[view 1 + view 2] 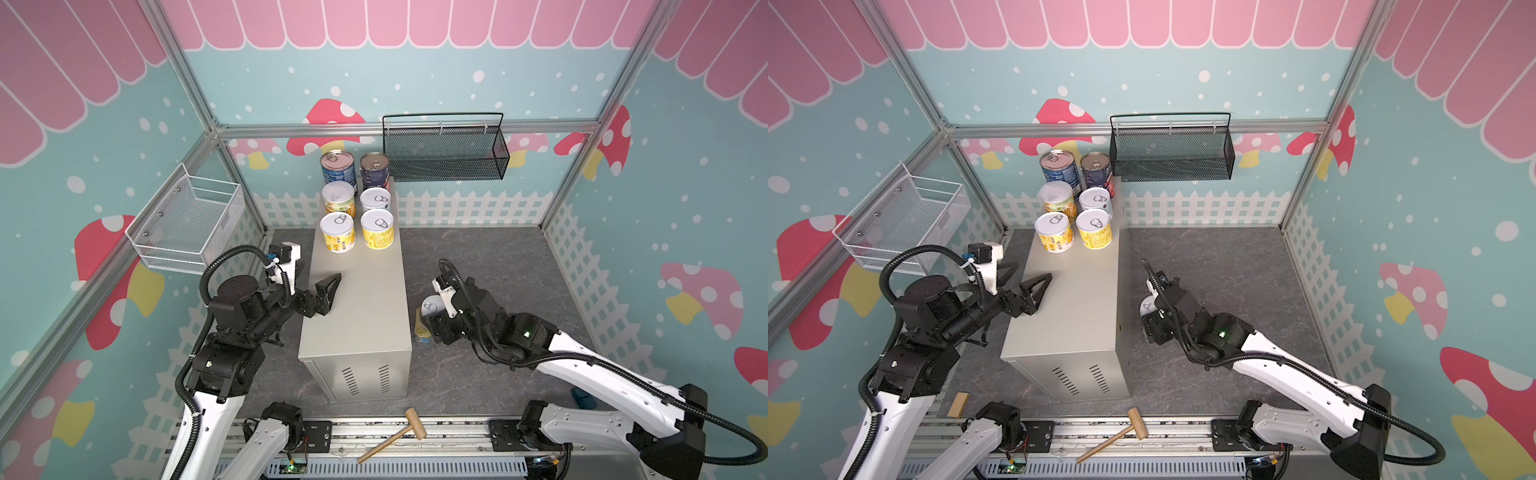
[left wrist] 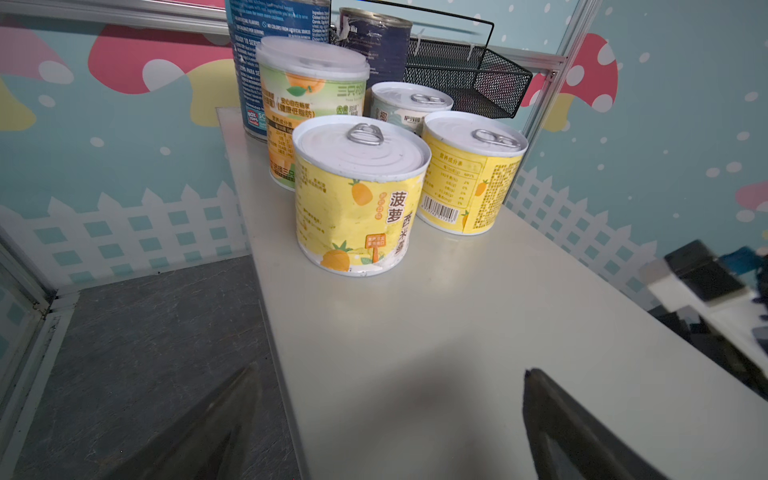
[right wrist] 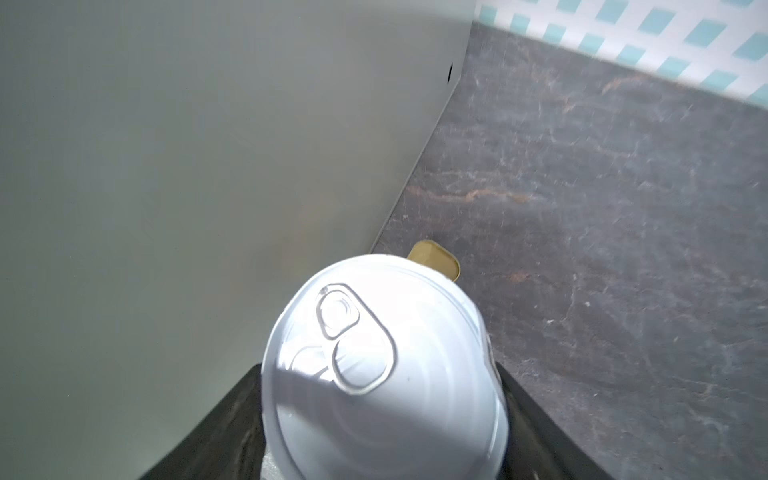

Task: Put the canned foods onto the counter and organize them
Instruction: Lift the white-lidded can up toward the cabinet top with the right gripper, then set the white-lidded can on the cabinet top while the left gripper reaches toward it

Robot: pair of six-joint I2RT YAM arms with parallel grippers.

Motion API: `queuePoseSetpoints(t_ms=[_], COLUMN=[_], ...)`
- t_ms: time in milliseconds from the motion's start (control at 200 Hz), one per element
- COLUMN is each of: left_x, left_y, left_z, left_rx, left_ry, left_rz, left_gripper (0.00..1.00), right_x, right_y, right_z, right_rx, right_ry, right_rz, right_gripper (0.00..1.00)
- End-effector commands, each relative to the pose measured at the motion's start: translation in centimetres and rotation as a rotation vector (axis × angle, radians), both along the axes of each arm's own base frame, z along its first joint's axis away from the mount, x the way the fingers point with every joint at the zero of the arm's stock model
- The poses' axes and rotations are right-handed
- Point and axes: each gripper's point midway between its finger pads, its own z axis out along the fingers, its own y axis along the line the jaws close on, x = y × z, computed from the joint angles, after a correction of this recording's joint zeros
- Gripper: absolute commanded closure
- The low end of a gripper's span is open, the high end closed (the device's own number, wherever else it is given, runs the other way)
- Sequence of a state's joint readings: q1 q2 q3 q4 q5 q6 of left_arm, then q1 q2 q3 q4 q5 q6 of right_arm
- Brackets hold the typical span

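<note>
Six cans stand in pairs on the table, upper centre in both top views. The left fingers are spread wide, released, over its left edge. The right fingers grasp a silver-lidded can at centre right — close beside the table's side and a flat gold tin.

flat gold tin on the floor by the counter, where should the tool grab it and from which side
Probably straight down from above, closing on its two short rounded ends. The flat gold tin lies flat on the floor, long side close along the counter wall, so a finger hardly fits there, and it sits too low for a side approach.
</note>
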State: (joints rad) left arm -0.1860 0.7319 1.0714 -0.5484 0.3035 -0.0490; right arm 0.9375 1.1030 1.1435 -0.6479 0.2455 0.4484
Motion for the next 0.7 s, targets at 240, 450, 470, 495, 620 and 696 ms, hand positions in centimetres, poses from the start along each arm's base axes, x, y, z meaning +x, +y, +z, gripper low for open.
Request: queuePoseSetpoints(t_ms=[240, 450, 470, 495, 620, 696], left_x=[-1.5, -2.3, -2.4, -2.5, -2.8, -3.0], left_y=[-0.1, 0.1, 0.2, 0.2, 0.6, 0.8], left_z=[1.0, 1.1, 1.0, 1.0, 1.0, 1.3], left_rx=[0.010, 0.020, 0.021, 0.022, 0.036, 0.035], left_ry=[-0.019, -0.028, -0.028, -0.030, -0.037, -0.050], left_rz=[-0.026, -0.024, -0.024, -0.022, -0.003, 0.007], left_gripper=[0.01, 0.01, 0.00, 0.01, 0.01, 0.01], right_x=[-0.2, -1.0, -1.1, -1.2, -1.1, -0.9], right_y=[-0.7, 2.9, 3.4, 4.0, 6.1, 7.4], right_z=[15.8, 19.1, 19.1, 19.1, 18.2, 17.6], right_rx=[-0.046, -0.010, -0.006, -0.004, -0.018, -0.012], right_ry=[-0.247, -0.253, -0.248, -0.238, -0.187, -0.171], right_rz=[0.144, 0.330, 0.350, 0.375, 0.451, 0.482], right_gripper=[0.41, 0.41, 0.42, 0.42, 0.42, 0.42])
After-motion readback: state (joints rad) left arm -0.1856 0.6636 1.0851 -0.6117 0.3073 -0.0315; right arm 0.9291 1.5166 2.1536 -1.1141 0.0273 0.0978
